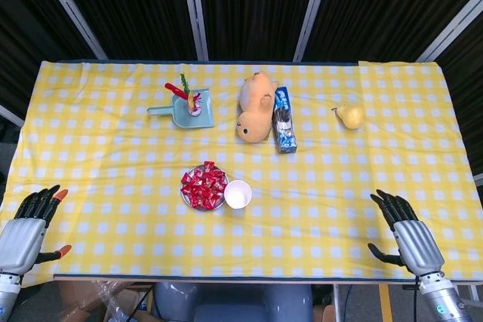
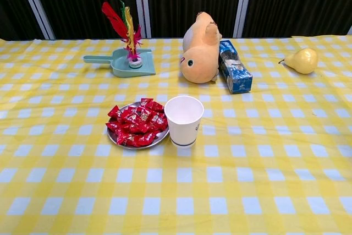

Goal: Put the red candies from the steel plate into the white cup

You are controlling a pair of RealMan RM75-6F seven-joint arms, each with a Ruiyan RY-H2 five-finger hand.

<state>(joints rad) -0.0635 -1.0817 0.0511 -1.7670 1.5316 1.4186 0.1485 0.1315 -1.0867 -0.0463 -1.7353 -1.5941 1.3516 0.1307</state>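
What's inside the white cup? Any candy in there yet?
The white cup looks empty: only its bare white inside shows in the head view. The red candies lie piled on the steel plate beside it, covering most of the plate.

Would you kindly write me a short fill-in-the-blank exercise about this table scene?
1. The red candies lie piled on the steel ____.
2. The white cup stands upright and is ____ inside.
3. The plush toy lies beside a ____ box.
4. Both the left hand and the right hand hold ____.

Missing words: plate; empty; blue; nothing
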